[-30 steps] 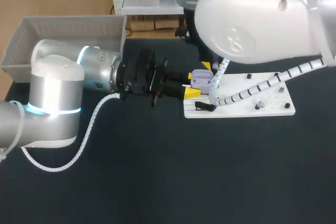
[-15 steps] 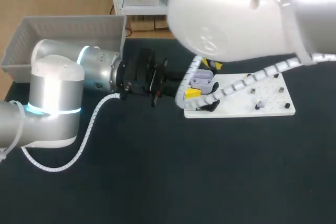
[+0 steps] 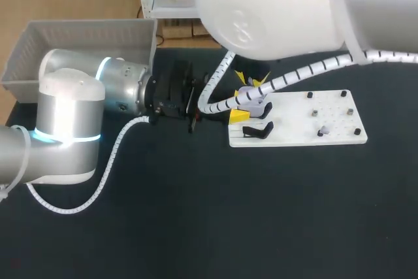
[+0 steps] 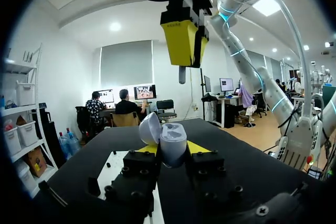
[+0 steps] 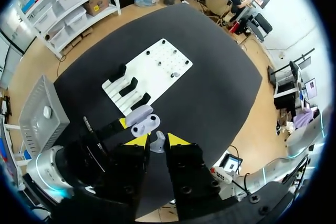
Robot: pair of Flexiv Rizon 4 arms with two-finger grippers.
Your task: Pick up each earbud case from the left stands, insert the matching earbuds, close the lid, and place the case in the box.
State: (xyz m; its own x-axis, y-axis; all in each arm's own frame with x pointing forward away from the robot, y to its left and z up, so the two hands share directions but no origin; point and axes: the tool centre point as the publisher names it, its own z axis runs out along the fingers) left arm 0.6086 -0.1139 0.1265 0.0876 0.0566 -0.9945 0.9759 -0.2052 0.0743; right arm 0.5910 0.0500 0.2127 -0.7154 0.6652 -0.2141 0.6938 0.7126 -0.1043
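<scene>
In the head view the board [image 3: 294,132] with black stands [image 3: 258,130] lies at 3 o'clock of the case [image 4: 167,142] and the box [image 3: 78,37] at 10. Our right arm [image 3: 274,11] overhangs them. Our left gripper [image 4: 170,149] clasps the open case, and our right gripper [image 5: 157,140], just above, pinches an earbud [image 4: 181,74].

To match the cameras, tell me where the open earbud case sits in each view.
Head view: the case is over the white board's left end, partly behind the right arm's cable.
Left wrist view: the case sits between the left gripper's fingers, lid open, below the right gripper.
Right wrist view: the case is just ahead of the right gripper, which grips an earbud.
Shared landmark: the white board.
</scene>
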